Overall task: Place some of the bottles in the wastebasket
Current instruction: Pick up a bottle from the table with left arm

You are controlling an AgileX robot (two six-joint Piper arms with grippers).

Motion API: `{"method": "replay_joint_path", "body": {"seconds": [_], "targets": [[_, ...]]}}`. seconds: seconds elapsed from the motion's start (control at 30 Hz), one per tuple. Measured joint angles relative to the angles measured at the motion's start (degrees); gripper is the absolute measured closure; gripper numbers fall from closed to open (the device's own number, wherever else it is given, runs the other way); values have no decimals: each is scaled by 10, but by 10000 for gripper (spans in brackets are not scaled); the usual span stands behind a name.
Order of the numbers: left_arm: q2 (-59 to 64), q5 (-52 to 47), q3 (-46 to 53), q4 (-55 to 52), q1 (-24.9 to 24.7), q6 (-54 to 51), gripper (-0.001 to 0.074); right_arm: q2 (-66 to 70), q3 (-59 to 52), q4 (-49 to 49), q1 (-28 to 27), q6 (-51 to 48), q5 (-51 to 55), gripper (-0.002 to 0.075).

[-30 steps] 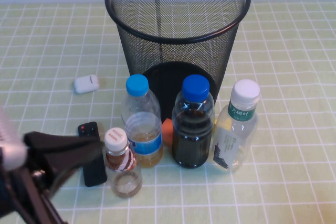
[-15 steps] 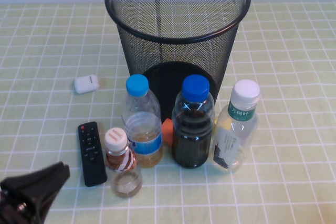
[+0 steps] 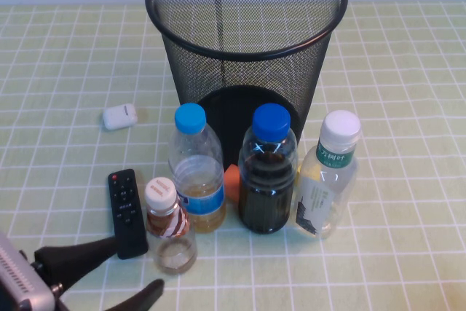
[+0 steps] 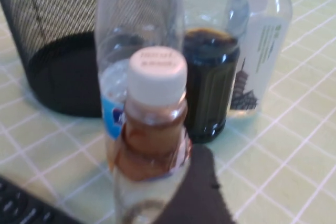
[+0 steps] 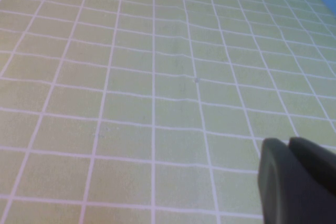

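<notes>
The short bottle point(image 3: 169, 227) with white cap and red-brown label stands at the front left of the bottle group. The taller bottle point(image 3: 328, 176) with a green-and-white label stands at the right. The black mesh wastebasket point(image 3: 246, 41) stands behind them. My left gripper point(image 3: 138, 265) is open and empty, low at the near left, its fingers pointing at the short bottle and just short of it. In the left wrist view the short bottle point(image 4: 155, 145) fills the middle, with one finger point(image 4: 197, 192) beside it. My right gripper point(image 5: 287, 148) is shut over bare tablecloth.
A blue-capped, blue-labelled bottle point(image 3: 195, 169) and a blue-capped bottle of dark liquid point(image 3: 268, 169) stand between the two task bottles. A black remote point(image 3: 127, 213) lies left of the short bottle. A white case point(image 3: 119, 116) lies farther left. Something orange point(image 3: 231, 180) sits behind the bottles.
My left gripper came down, with its fingers opened toward the short bottle. The bottles have not moved.
</notes>
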State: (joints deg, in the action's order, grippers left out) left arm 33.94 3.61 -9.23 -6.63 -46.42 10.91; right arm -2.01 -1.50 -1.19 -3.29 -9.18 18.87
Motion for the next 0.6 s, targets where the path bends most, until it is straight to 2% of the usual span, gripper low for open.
{"method": "replay_joint_path", "body": {"seconds": [0.07,0.17,0.43,0.6], "targets": [[19,37,0,-1,-3,-1,200,0,0,0,0,0,0,733],[42,84,0,-1,-3,-10,171,0,0,0,0,0,0,733],[96,156,0,17,-3,-74,162,0,0,0,0,0,0,733],[116,222,0,132,-3,-155,162,0,0,0,0,0,0,733]]}}
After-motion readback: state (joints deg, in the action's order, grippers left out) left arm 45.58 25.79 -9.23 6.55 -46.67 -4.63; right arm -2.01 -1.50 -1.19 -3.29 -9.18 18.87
